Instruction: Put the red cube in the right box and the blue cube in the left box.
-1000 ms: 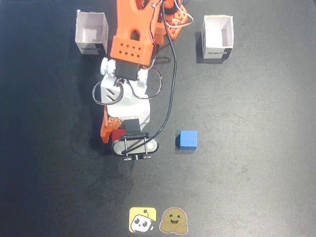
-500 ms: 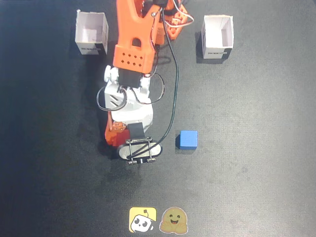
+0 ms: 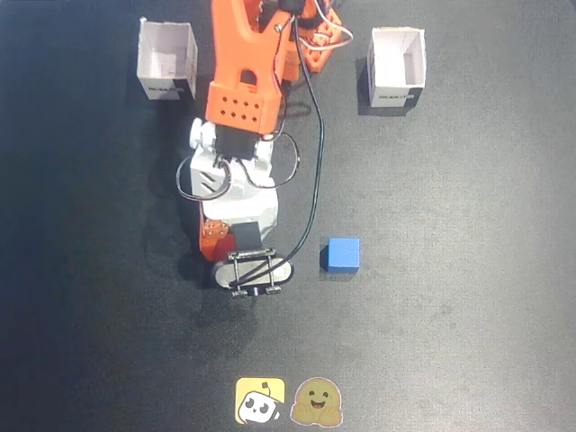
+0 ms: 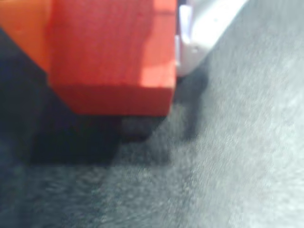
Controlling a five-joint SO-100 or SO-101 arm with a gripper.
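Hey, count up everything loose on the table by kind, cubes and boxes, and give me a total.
Cubes: 2, the red cube between the gripper fingers, and the blue cube on the mat.
White boxes: 2, one top left and one top right in the fixed view.
Total: 4

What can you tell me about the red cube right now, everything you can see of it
The red cube is a small, solid, bright-red block with plain matte faces and crisp edges. In the wrist view it fills the upper left, sitting between an orange finger and a white finger of the gripper, its shadow on the dark mat below. In the fixed view the arm hides nearly all of it.
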